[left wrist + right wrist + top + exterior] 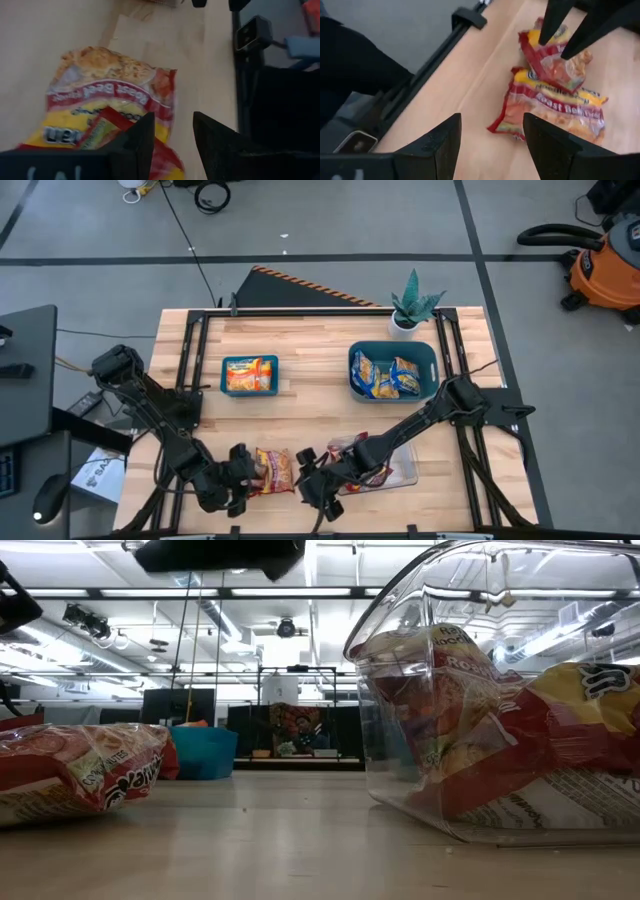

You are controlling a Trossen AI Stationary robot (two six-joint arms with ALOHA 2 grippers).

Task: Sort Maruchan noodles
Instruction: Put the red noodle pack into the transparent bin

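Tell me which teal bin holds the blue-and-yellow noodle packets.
The larger teal bin beside the potted plant, on the right arm's side. The smaller bin holds an orange packet instead.

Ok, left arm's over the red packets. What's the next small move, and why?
Probably lower the left gripper toward the red packet. Its fingers are part open and still above the packet's edge, so a grip isn't ready yet. The right gripper waits open nearby.
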